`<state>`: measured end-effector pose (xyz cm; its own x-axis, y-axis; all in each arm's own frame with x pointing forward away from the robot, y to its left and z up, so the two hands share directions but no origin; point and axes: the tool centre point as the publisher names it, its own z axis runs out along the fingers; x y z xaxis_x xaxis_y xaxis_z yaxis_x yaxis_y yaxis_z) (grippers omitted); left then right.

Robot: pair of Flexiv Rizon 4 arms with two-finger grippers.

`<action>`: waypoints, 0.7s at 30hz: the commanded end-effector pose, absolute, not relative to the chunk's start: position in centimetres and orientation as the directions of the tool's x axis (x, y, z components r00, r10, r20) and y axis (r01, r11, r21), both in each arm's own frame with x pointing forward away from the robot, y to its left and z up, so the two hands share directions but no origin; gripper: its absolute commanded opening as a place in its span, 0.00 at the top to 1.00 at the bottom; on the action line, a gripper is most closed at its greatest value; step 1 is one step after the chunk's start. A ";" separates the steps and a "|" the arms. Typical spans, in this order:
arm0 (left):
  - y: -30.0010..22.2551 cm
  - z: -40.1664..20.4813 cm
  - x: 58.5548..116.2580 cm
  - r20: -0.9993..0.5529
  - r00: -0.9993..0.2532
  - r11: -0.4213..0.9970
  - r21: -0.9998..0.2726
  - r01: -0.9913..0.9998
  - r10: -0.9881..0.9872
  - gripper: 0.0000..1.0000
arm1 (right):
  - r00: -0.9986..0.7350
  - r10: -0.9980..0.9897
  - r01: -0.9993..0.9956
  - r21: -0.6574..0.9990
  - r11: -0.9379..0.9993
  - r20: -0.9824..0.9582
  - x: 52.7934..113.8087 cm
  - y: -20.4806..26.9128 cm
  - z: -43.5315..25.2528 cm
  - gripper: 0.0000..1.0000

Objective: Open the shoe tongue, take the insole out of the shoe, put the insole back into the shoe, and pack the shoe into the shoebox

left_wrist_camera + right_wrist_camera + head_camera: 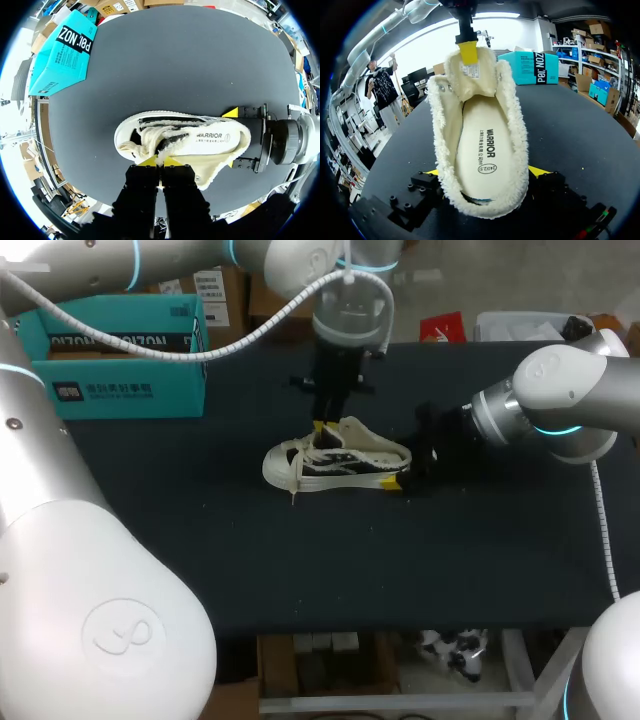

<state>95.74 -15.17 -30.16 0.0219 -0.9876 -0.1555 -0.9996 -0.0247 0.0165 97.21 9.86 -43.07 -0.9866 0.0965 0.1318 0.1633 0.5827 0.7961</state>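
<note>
A cream fleece-lined shoe point(335, 462) sits upright on the black table point(200, 540), toe to the left. My left gripper point(322, 427) comes down from above and is shut on the fleecy tongue point(155, 145), pinching its edge between the yellow tips. In the right wrist view the tongue point(470, 75) stands raised with the left gripper point(468, 52) at its top. The insole point(480, 150) lies flat inside the shoe. My right gripper point(485, 172) holds the heel, one yellow fingertip point(230, 112) on each side. The teal shoebox point(120, 350) stands at the back left.
The shoebox point(62, 52) lies well away from the shoe, at the table's far left corner. Black table surface point(175, 65) stretches between box and shoe. My left arm's cable point(250, 330) hangs over the back of the table.
</note>
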 end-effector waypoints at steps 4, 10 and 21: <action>-10.6 -30.8 95.3 0.165 0.012 -0.017 -0.032 -0.999 -0.986 1.00 | -0.986 0.096 0.164 0.797 0.581 0.134 97.1 10.1 -44.0 1.00; -9.6 -30.6 95.6 0.239 0.005 -0.015 -0.038 -0.999 -0.971 1.00 | -0.986 0.096 0.164 0.797 0.581 0.134 97.1 10.1 -44.0 1.00; -9.4 -32.3 96.7 0.381 -0.025 0.023 -0.010 -1.000 -0.924 1.00 | -0.986 0.096 0.164 0.797 0.581 0.134 97.1 10.1 -44.0 1.00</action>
<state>96.20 -10.02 -31.53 -0.0208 -0.9804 0.1960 -0.9997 0.0182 -0.0151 97.18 10.11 -43.08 -0.9864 0.0961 0.1331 0.1642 0.5829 0.7958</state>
